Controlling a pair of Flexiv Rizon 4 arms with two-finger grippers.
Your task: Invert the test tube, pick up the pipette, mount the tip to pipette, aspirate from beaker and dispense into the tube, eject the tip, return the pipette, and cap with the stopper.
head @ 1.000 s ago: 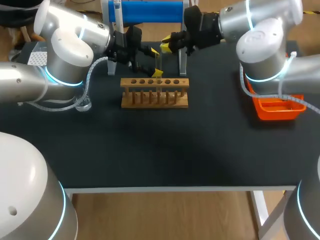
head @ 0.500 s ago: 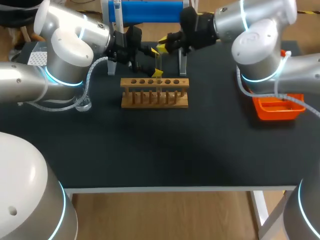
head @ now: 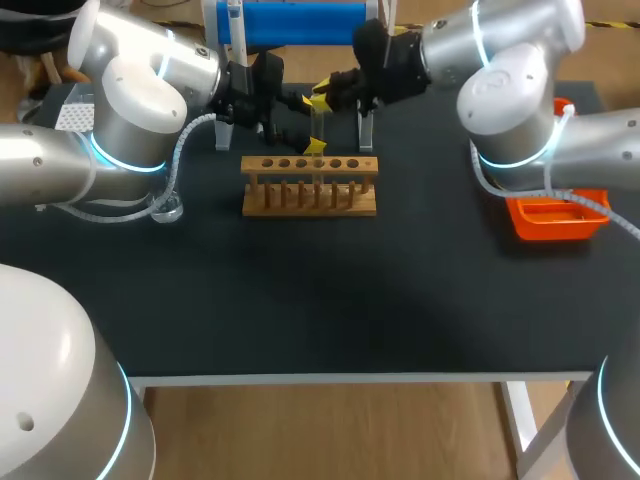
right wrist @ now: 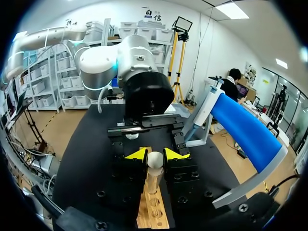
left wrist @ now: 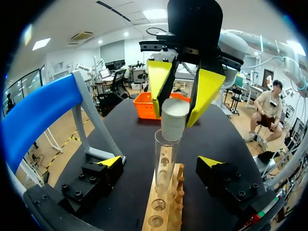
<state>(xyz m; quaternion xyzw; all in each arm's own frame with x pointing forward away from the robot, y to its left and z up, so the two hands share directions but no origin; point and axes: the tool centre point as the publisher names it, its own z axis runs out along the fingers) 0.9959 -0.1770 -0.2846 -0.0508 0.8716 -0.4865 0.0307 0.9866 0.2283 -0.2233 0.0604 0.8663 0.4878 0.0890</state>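
Status check, final step (capping).

Left tool (left wrist: pixel 160 162): behind the wooden rack (head: pixel 310 185), fingers spread. The test tube (left wrist: pixel 166 139) stands between them, with a gap on either side in the left wrist view, so nothing is gripped.

Test tube: upright in a rack hole, mouth up, so I take the inversion as done. I cannot tell if there is liquid inside.

Stopper (left wrist: pixel 174 118): pale plug pinched between the yellow fingers of the right tool (right wrist: pixel 156 155). It hangs directly over the tube's mouth, at or just above the rim. It does not look seated in the glass yet, though contact is hard to read.

Right arm: reaches in from the right past the rack's middle, tool clamped on the stopper from two sides.

Orange tray (head: pixel 555 222): at the right of the desk (head: pixel 300 300), contents not readable.

Judgement: neither tool holds a pipette, so the pipetting, tip ejection and return appear finished. The pipette itself I cannot pick out. What remains is to press the stopper home, release it and withdraw.
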